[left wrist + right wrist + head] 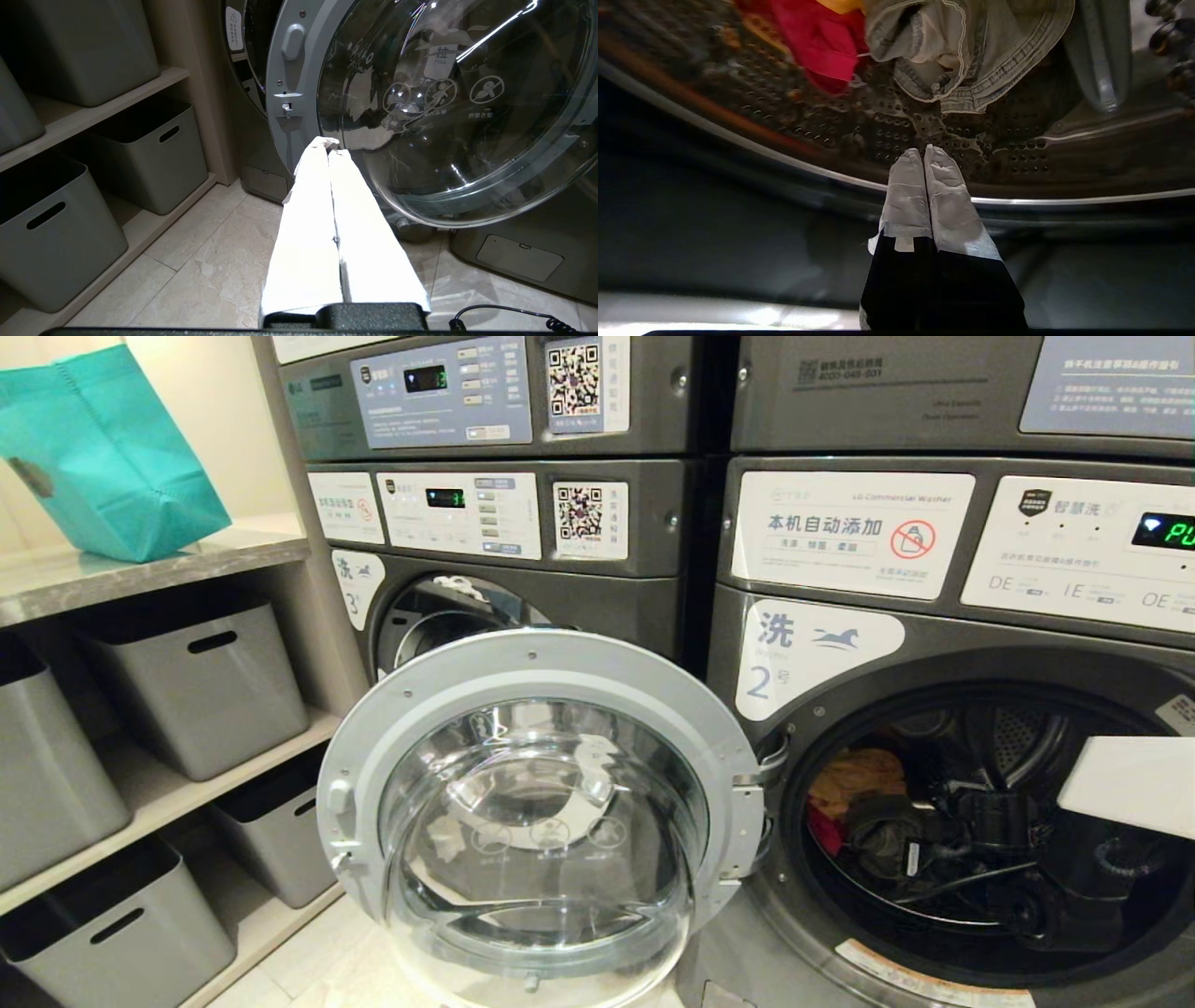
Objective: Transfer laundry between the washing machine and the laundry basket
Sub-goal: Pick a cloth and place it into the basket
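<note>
Stacked grey washing machines fill the wall, with pale floor tiles (201, 261) below. At 3 o'clock in the head view, the number 2 washing machine (943, 644) is seen with its round door (537, 821) swung wide toward 7 o'clock. Laundry (859, 793) is heaped in the drum: an orange-yellow piece, a red garment (817, 42) and a faded denim garment (971, 51), lying on the perforated drum wall (887, 135) at 12 o'clock from the right claw (924, 151). That claw is pressed shut on nothing, just inside the drum rim, apart from the clothes. The left claw (331, 143) is likewise closed and empty, held low before the door glass. Grey bins (196, 681) are set on shelves at 9 o'clock, a teal bag (103, 457) on the bench above.
</note>
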